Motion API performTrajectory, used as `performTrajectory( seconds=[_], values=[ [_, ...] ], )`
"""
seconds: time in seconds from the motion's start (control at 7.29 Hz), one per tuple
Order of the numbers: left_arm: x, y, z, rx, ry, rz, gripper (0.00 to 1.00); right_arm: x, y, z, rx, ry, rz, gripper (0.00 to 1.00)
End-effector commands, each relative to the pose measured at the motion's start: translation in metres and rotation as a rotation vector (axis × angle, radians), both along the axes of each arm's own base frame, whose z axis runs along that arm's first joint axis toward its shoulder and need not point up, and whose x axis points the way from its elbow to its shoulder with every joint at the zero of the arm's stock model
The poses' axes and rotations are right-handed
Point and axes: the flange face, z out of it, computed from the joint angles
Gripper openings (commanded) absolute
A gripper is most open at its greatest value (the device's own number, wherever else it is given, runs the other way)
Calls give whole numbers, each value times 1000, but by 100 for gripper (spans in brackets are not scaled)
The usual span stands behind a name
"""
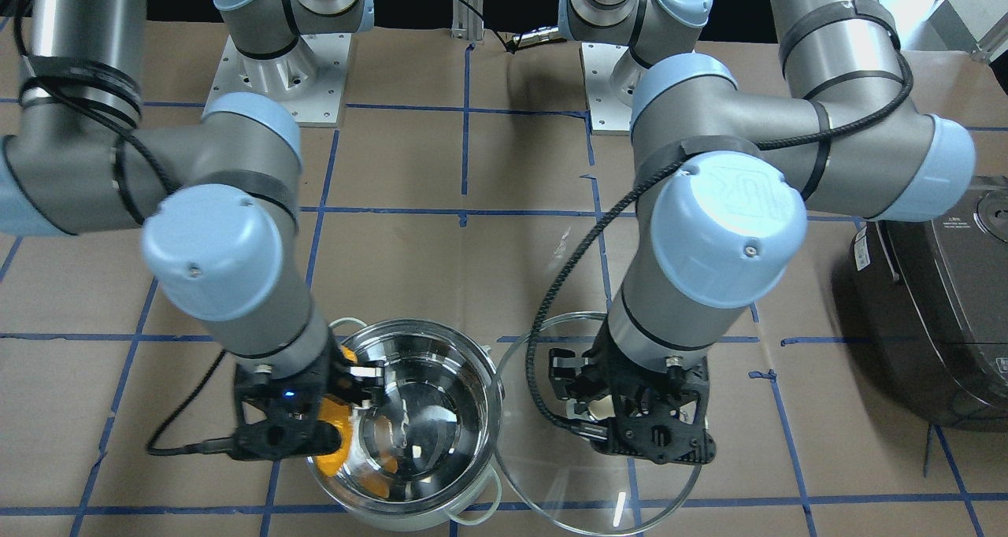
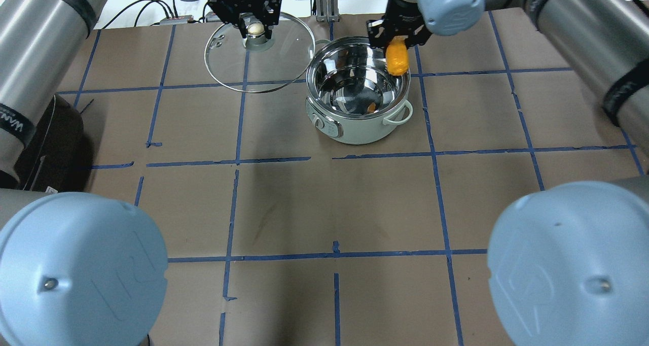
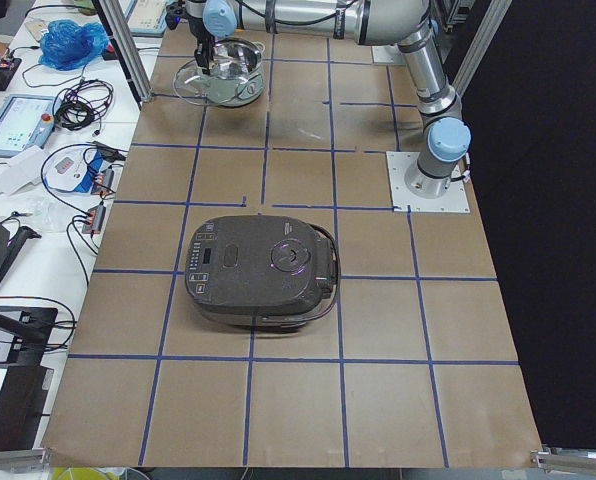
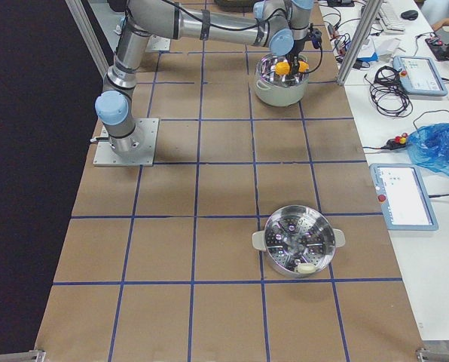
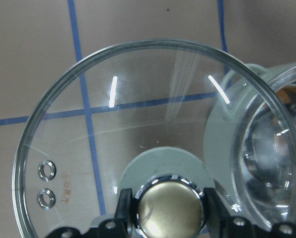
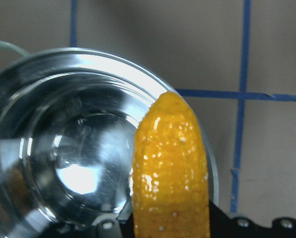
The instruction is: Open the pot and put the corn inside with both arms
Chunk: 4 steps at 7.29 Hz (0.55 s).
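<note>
- Two light-blue joint caps [image 2: 81, 265] were seen largest, filling the lower corners of the overhead view.
- Between them, the table [image 2: 284, 204] was covered with brown paper and marked into squares by blue tape.
- At the upper centre of that view the pot [image 2: 355, 130] was stood open, and only reflections were shown by its shiny inside.
- Over the pot's upper right rim the corn [image 2: 397, 57] was held, tapered tip sideways, clamped between the fingers of the right gripper [image 2: 397, 45].
- Just left of the pot the lid [image 2: 228, 69] was found, its pale knob pinched by the left gripper [image 2: 255, 29]. The glass was held clear of the paper.
- Well apart from these, a dark rice cooker [image 3: 263, 270] was set at the middle of the left side view, and a steamer basket [image 4: 268, 235] at the lower centre of the right side view.
- Along the table's operator side a white bench [image 4: 435, 241] was laid with tablets, cables and a blue bag [image 4: 439, 147]. The opposite side was left in blackness.
</note>
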Motion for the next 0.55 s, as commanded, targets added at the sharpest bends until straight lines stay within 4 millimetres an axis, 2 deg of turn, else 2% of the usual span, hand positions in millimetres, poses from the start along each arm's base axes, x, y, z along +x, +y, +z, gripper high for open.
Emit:
performTrajectory(
  seconds=[0.0,0.14,0.27,0.41],
  values=[
    [72,13,-33,-9,-3,-26,1,61,-6,-62,17,24,-3,9],
    [110,19,-67,-45,-7,-38,1,62,2,-90,40,32,4,11],
    [136,28,-91,-72,-12,-49,1,61,3,-103,38,35,9,38],
    [159,28,-111,-101,-25,-82,1,59,4,-100,36,37,15,99]
  ],
)
